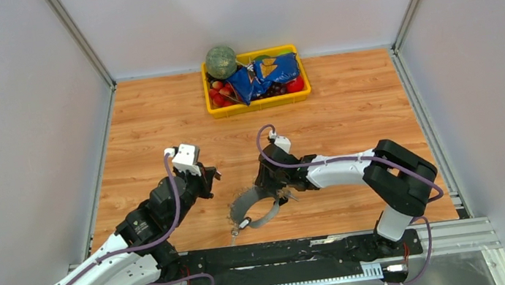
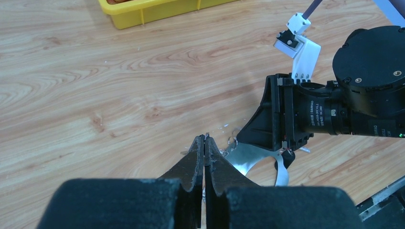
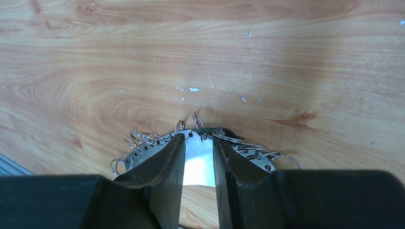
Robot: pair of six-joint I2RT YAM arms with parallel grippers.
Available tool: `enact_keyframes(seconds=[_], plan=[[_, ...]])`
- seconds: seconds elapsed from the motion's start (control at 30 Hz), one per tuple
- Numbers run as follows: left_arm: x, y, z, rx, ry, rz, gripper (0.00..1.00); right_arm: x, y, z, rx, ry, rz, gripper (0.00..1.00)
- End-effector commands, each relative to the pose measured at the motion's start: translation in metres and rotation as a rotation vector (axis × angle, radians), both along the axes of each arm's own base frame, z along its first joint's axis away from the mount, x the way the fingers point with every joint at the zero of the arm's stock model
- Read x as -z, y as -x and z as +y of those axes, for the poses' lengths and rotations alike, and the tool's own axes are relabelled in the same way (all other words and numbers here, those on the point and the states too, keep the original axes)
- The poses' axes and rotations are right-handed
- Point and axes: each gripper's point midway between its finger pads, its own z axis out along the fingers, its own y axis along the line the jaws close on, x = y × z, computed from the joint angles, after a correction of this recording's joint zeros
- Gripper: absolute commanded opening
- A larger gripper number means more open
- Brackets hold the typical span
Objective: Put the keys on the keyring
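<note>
While the left gripper (image 2: 205, 141) hangs over the wooden table (image 1: 347, 100) with its two fingers pressed flat together and nothing I can make out between them, the right gripper (image 3: 198, 138) sits low over the keyring (image 3: 198, 164). Its jaws stand partly apart, one finger on each side of a bright patch of the ring's flat metal band (the band runs on past both fingers, so they straddle it rather than pinch it). Small wire rings fringe the band's far edge, left and right of the fingertips. Seen from above, the keyring lies on the table near the front edge, between the two arms and under the right gripper. A yellow tray (image 1: 259, 103) of odds and ends sits well apart at the far side.
</note>
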Motion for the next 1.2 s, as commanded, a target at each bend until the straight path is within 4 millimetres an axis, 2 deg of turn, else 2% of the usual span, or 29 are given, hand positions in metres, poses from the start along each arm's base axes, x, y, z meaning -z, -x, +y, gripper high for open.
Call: enact_keyframes(seconds=[0.0,0.37,0.67,0.97,1.17], plan=[[-0.006,-0.002,-0.004,0.007,0.030,-0.016,0.00,-0.025,-0.019,0.012,0.021,-0.049,-0.075,0.32],[-0.005,-0.002,-0.004,0.009,0.029,-0.015,0.00,-0.026,-0.023,0.020,0.012,-0.050,-0.076,0.30],[-0.005,-0.002,-0.004,0.008,0.029,-0.014,0.00,-0.019,-0.026,0.016,0.010,-0.015,-0.090,0.29],[-0.004,-0.002,-0.004,0.006,0.026,-0.013,0.00,-0.035,-0.038,0.006,0.003,0.015,-0.162,0.32],[-0.004,-0.002,-0.004,0.007,0.024,-0.012,0.00,-0.053,-0.047,-0.008,-0.004,0.036,-0.225,0.39]])
